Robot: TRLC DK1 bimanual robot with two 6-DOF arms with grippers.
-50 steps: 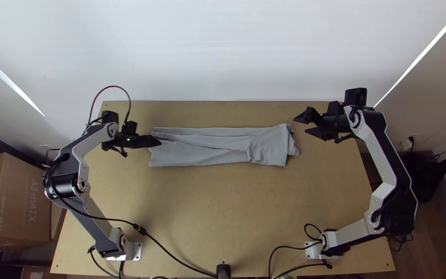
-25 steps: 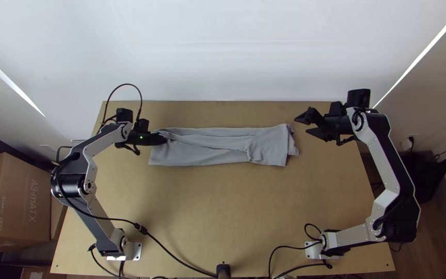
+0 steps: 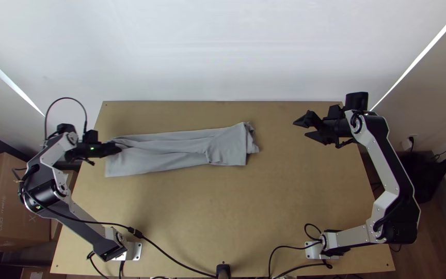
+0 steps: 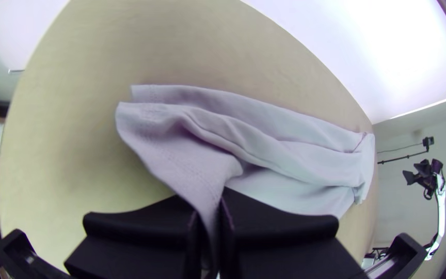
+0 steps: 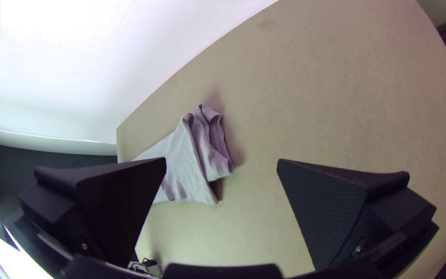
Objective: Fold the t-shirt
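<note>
The shirt is in a long, thin, folded strip on the far half of the table, going from side to side. The left gripper is at the shirt's left end, and it has a bit of the cloth pinched between its black fingers. Next to that pinch, the cloth at this end bends up in soft bumps, and long wrinkles run along the strip from there. The shirt's other end lies on the wood near the middle of the far half, with its edges all crumpled in small folds.

The right gripper is wide open over the far right part of the table, well apart from the shirt, and it points at the crumpled end.

A white wall stands behind the table. A brown box sits past the table's left side.
</note>
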